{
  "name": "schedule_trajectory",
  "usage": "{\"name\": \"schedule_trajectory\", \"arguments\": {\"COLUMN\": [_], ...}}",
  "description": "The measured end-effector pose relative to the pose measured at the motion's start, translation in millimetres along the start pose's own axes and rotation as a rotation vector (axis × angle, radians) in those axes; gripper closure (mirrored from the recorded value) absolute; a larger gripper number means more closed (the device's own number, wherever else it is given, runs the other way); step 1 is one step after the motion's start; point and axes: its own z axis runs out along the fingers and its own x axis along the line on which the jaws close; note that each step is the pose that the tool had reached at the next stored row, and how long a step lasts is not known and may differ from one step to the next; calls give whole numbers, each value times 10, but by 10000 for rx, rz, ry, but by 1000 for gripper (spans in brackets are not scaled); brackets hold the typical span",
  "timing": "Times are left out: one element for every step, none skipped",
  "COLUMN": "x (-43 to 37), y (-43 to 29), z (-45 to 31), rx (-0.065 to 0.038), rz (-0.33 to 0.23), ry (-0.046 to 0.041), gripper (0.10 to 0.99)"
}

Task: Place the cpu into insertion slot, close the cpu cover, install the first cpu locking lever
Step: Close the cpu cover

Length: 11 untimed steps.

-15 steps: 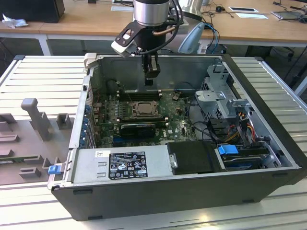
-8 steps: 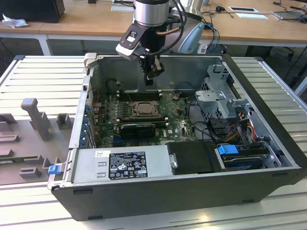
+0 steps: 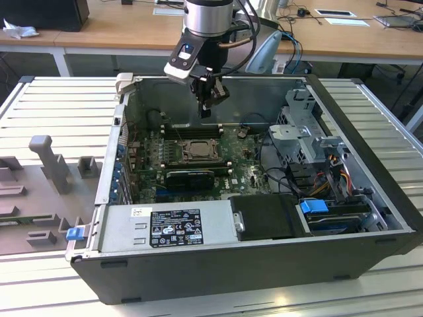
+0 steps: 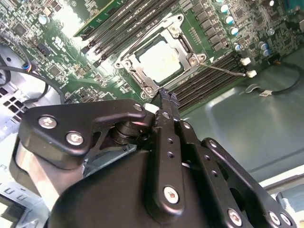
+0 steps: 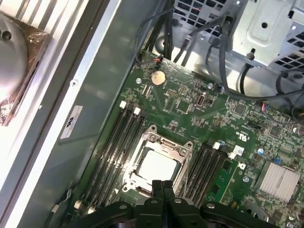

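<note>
Cpu (image 5: 156, 166) sits flat in the insertion slot (image 3: 198, 150) on the motherboard (image 5: 190, 102), its pale metal top showing bright in both wrist views. The cpu cover (image 4: 183, 45) appears to lie down around it, with the chip visible through the square window. I cannot tell from these frames whether the cover is fully seated. The gripper (image 5: 162, 184) is clenched: the two black fingertips (image 5: 156, 186) meet with no gap between them and nothing is held. In the second wrist view the gripper (image 4: 166, 97) forms one narrow tip just beside a corner of the socket frame. In the exterior view the gripper (image 3: 206, 111) points straight down and hangs above the board, apart from the socket, nearest to its far edge and the memory slots (image 5: 121, 137) alongside. No contact with the cpu or the cover is seen. A thin metal rod (image 4: 225, 70) runs out from the socket's side across the neighbouring memory slots, and I cannot tell whether it is latched. The memory slots flank the socket on both sides. A coin cell (image 5: 157, 77) sits on the board well apart from the socket. The computer case (image 3: 264, 264) lies open on its side on the slatted metal counter (image 3: 53, 99), with the power supply (image 3: 172, 224) along its near wall.
</note>
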Motion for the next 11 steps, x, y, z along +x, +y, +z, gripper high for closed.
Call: {"name": "schedule_trajectory", "arguments": {"x": [0,0,0,0,0,0,0,0,0,0,0], "y": [0,0,0,0,0,0,0,0,0,0,0], "z": [0,0,0,0,0,0,0,0,0,0,0], "rx": [1,2,4,5,7,7,8,11,11,12,13], "rz": [-82,-305,-505,-622,-775,-883,-1006,-1234,-1344,-1444,-1554], "ry": [3,11,17,21,26,29,33,41,44,47,51], "gripper": [980,980,980,980,980,980,980,980,980,980,980]}}
